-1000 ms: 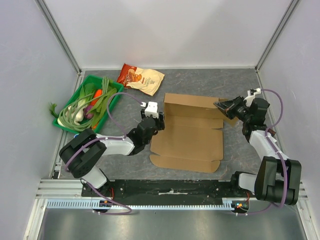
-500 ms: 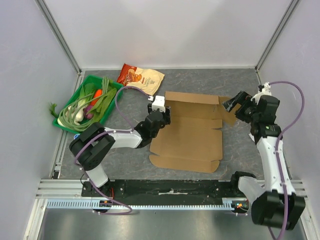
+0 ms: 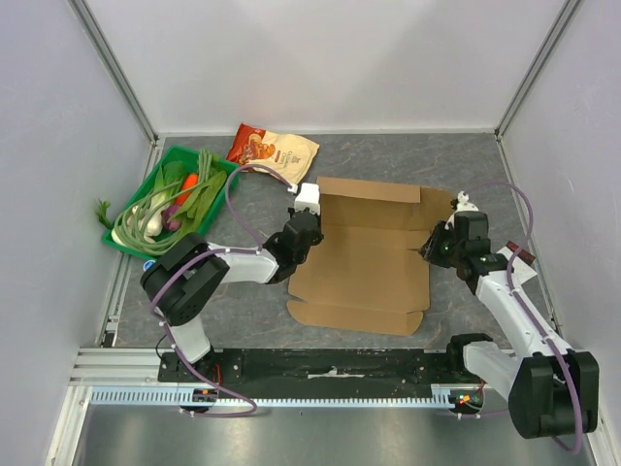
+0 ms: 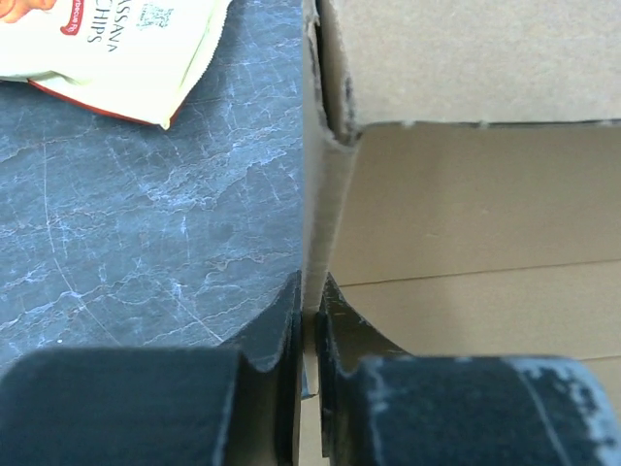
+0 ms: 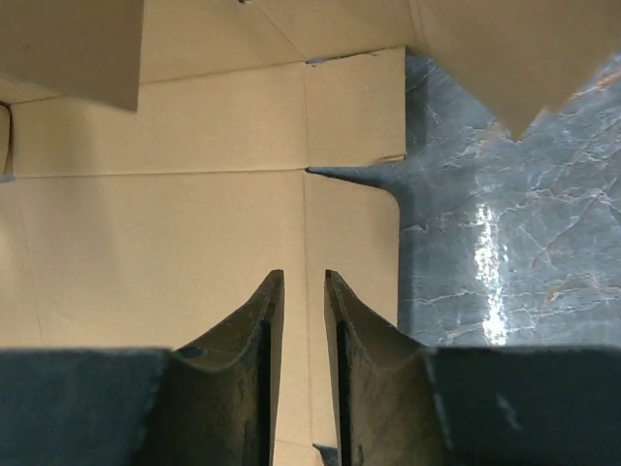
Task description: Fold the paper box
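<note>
The paper box (image 3: 361, 260) is a brown cardboard cutout lying open on the grey table, its back panel partly raised. My left gripper (image 3: 309, 221) is at its left edge. In the left wrist view the gripper (image 4: 310, 303) is shut on the box's upright left flap (image 4: 328, 204), which runs straight up from between the pads. My right gripper (image 3: 429, 249) hovers over the box's right edge. In the right wrist view the gripper (image 5: 303, 289) is narrowly open over a crease in the cardboard (image 5: 155, 223), with nothing between its fingers.
A cream-and-red snack bag (image 3: 275, 152) lies behind the box's left corner and shows at the top left of the left wrist view (image 4: 116, 44). A green tray (image 3: 225, 191) of vegetables stands at the far left. Walls enclose the table on three sides.
My left gripper has closed on the left flap. My right gripper let go of the back right flap, swung down and inward to the box's right edge, and its jaws are closing again.
</note>
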Available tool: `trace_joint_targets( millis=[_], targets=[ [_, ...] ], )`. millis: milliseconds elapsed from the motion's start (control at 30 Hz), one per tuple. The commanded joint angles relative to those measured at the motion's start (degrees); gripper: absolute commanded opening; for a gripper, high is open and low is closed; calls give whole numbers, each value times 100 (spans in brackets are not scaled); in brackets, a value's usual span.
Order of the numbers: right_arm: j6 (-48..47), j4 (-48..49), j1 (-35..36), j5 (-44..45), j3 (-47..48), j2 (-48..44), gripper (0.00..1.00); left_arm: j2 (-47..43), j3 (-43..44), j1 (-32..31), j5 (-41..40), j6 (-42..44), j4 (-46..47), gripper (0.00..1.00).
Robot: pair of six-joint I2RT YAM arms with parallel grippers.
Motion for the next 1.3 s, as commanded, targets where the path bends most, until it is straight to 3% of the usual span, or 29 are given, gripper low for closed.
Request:
trace_joint_targets(
  millis=[0, 100, 300, 733, 900, 1067, 1167, 1267],
  targets=[
    [115, 814, 387, 1486, -163, 40, 24, -191, 41, 19, -196, -168, 135, 7],
    [-7, 1041, 387, 1770, -190, 286, 16, -323, -99, 27, -222, -353, 65, 3],
    [-69, 1568, 396, 1885, -259, 840, 0, -499, -337, 19, -336, -450, 82, 2],
    [388, 2966, 527, 2191, -1059, 1288, 0, -622, -442, 19, -354, -494, 100, 2],
    [835, 2740, 545, 2464, -910, 1657, 0, -657, -469, 18, -336, -564, 65, 2],
    [1555, 3748, 519, 2281, -1753, 991, 0, -693, -442, 27, -406, -599, -23, 2],
    [1653, 2761, 449, 2132, -1203, 762, 0, -780, -434, 18, -687, -740, -216, 2],
    [1750, 2257, 256, 1701, -1007, 385, 11, -859, -451, 27, -1012, -959, -427, 2]
  ],
)
